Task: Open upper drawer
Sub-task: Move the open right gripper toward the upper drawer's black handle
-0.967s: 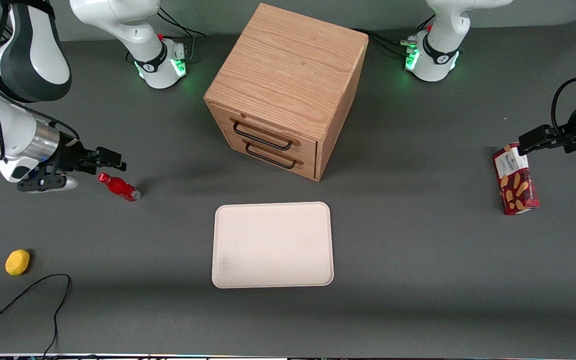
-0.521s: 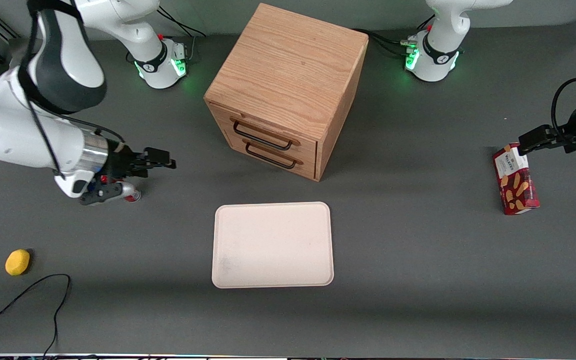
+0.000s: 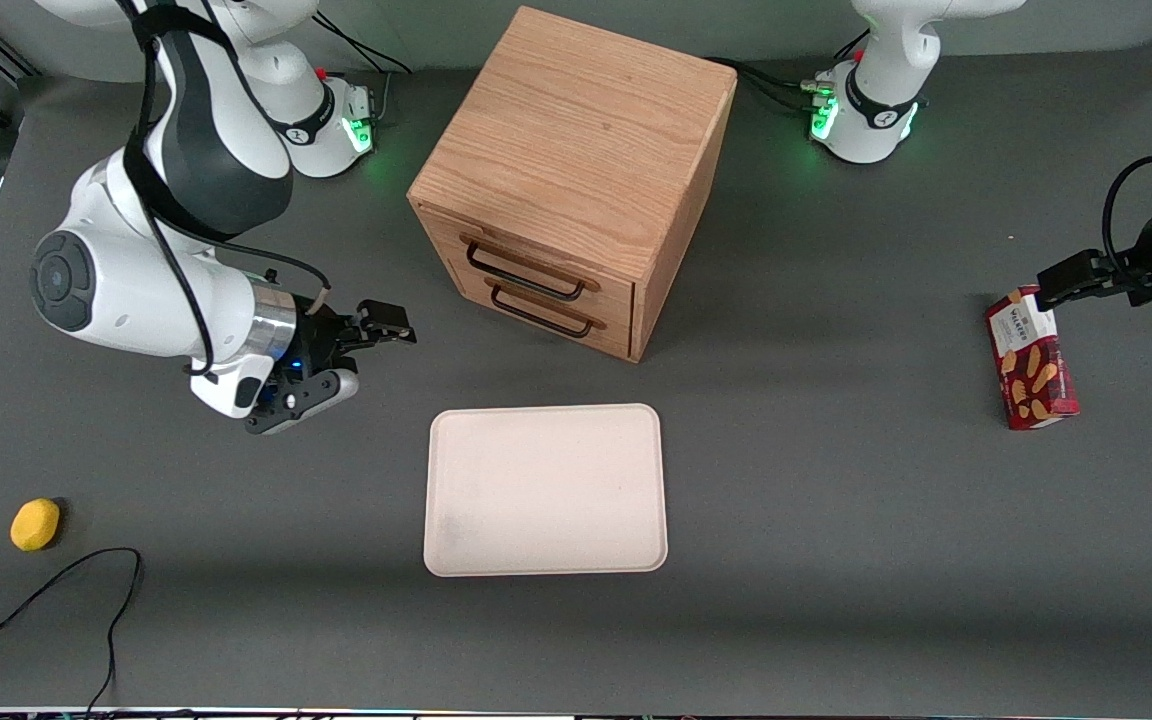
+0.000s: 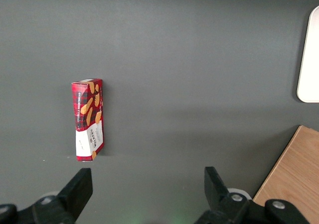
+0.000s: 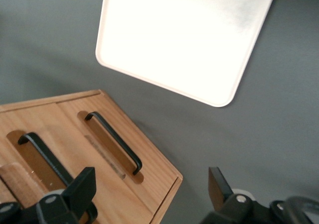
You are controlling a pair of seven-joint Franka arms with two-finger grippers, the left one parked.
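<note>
Hovered over the tabletop (image 3: pixel 836 560) toward the working arm's end: hand (image 3: pixel 381 330), fingers spread wide and empty, pointed at the cabinet (image 3: pixel 576 150) but well apart from it, likely lined up for a reach at a handle. Sat shut and flush in the cabinet's front: upper drawer (image 3: pixel 531 262), directly above the lower drawer (image 3: pixel 546 312), thin black handle (image 3: pixel 524 273) standing proud enough to hook. Lay flat in front of the cabinet, nearer the front camera: pale tray (image 3: pixel 546 490), clear of the drawer's probable pull path.
</note>
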